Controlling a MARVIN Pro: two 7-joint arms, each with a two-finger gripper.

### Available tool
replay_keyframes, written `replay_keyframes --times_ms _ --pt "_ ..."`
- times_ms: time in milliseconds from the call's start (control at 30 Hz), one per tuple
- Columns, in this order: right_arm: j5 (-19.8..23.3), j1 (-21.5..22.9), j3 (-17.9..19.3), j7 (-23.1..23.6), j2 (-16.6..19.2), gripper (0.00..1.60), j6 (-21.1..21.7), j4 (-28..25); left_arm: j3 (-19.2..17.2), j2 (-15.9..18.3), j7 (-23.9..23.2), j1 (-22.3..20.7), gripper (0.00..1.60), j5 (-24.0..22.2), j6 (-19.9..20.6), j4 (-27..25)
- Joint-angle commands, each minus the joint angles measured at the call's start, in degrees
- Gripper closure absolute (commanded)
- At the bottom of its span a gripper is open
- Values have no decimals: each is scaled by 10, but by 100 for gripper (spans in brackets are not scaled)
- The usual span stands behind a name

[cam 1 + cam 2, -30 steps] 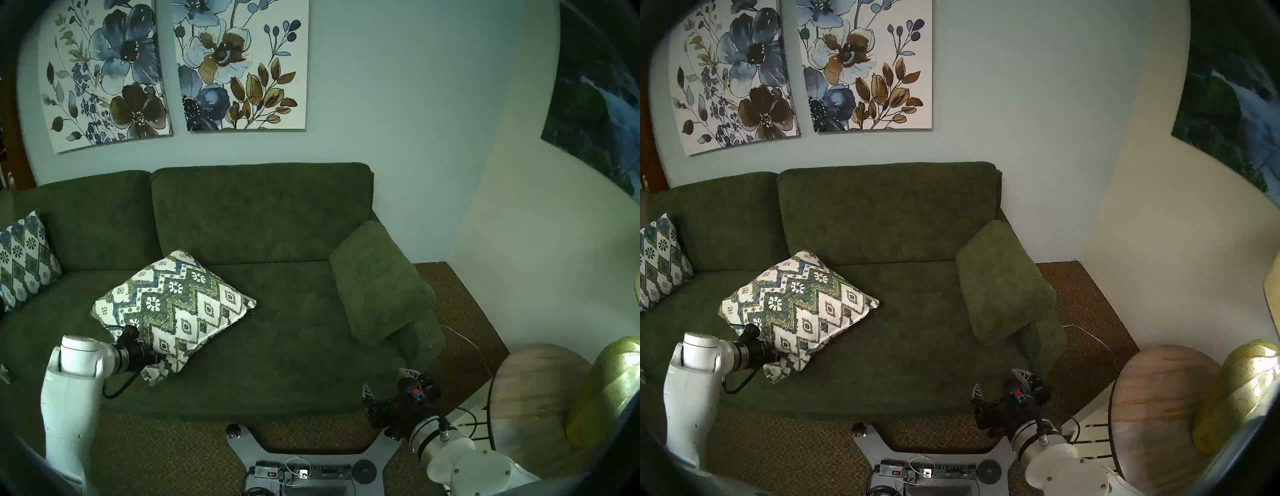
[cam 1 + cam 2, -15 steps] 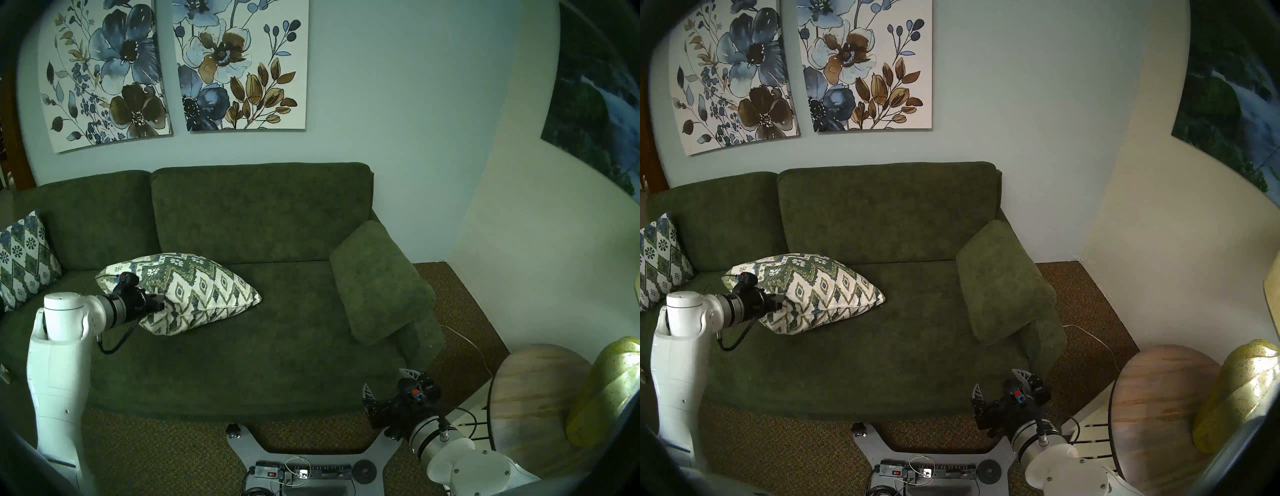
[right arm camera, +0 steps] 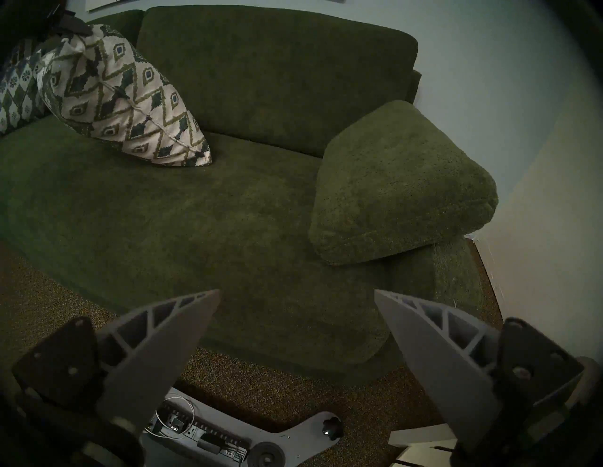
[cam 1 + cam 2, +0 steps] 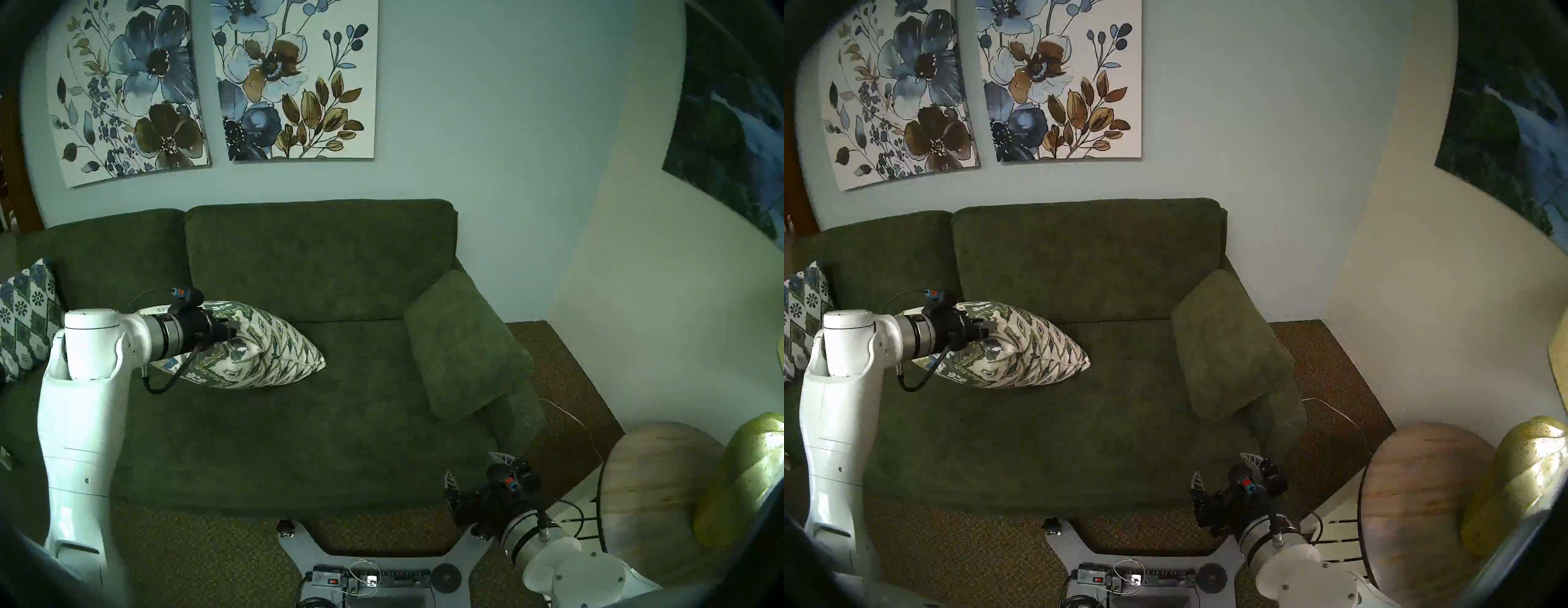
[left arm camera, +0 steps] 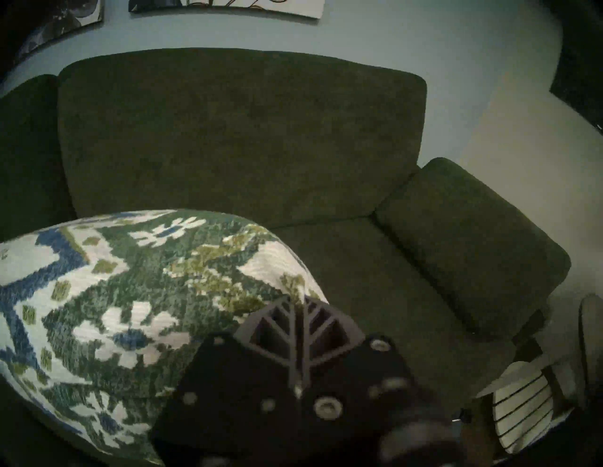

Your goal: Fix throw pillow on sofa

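From the head left view, the left gripper (image 4: 231,330) is pinched tight on a corner of the pillow (image 4: 271,352), holding that end up off the sofa (image 4: 322,263) seat while the far tip of the pillow points down and seems to touch the seat near the middle. A second patterned pillow (image 4: 25,314) leans at the sofa's left end, and the plain green arm cushion (image 4: 466,344) sits on the right arm, well apart from the held one. The right gripper (image 4: 477,467) hangs low in front of the sofa's right corner with its fingers spread and nothing in them, next to a round side table (image 4: 653,488). The head right view shows pretty much the same thing: gripper (image 4: 992,329) clamped on the pillow (image 4: 1034,352), pillow tilted with its low corner toward the seat. The left wrist view is mostly pillow (image 5: 114,309) filling the lower left, with the two fingers pressed together at the fabric edge and the sofa back (image 5: 241,137) behind. In the right wrist view, both fingers (image 3: 163,345) stand wide apart over the carpet (image 3: 293,384), with the pillow (image 3: 130,107) up at the far left of the seat and the arm cushion (image 3: 401,182) nearer on the right.
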Motion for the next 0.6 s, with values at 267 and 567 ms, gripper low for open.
replay_keyframes --times_ms 267,567 --pt "-1 0 0 0 0 0 -1 -8 50 -72 130 -99 160 -14 4 20" --pt "-1 0 0 0 1 0 -1 -9 55 -55 173 -37 160 -31 4 44"
